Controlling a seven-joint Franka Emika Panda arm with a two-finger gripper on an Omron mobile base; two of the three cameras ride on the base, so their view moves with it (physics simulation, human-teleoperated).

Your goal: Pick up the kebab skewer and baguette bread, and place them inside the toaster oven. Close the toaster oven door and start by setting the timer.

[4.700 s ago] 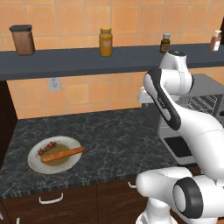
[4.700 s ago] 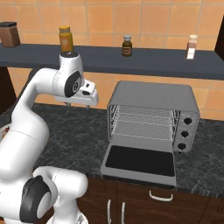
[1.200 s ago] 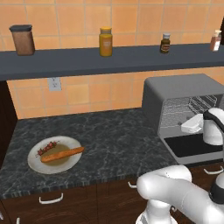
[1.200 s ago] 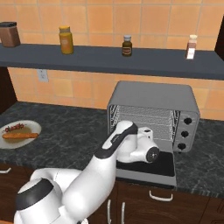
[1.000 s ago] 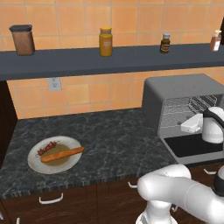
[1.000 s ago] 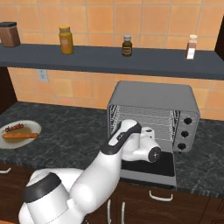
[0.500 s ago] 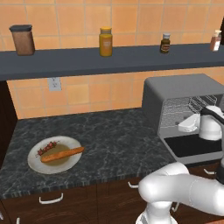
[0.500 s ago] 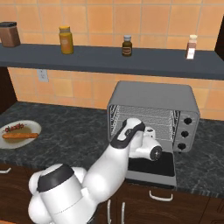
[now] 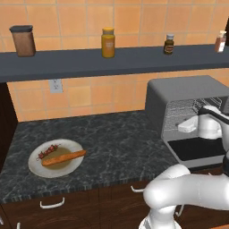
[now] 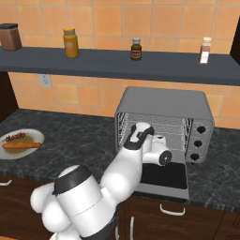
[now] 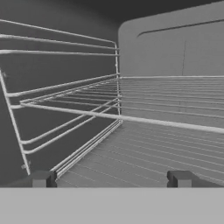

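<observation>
The gripper (image 11: 111, 179) points into the open toaster oven (image 10: 164, 107), its two dark fingertips (image 11: 43, 178) spread wide apart with nothing between them, facing the wire racks (image 11: 131, 109) and the grey inner walls. The toaster oven door (image 10: 164, 177) lies folded down flat in front of the cavity, under the robot's hand. Well to the left on the dark stone counter (image 9: 112, 143), a white plate (image 9: 36, 164) carries the baguette bread (image 9: 64, 158) and, just behind it, the kebab skewer (image 9: 47, 152). Jars (image 9: 108, 43) stand on the shelf (image 9: 89, 62) above.
</observation>
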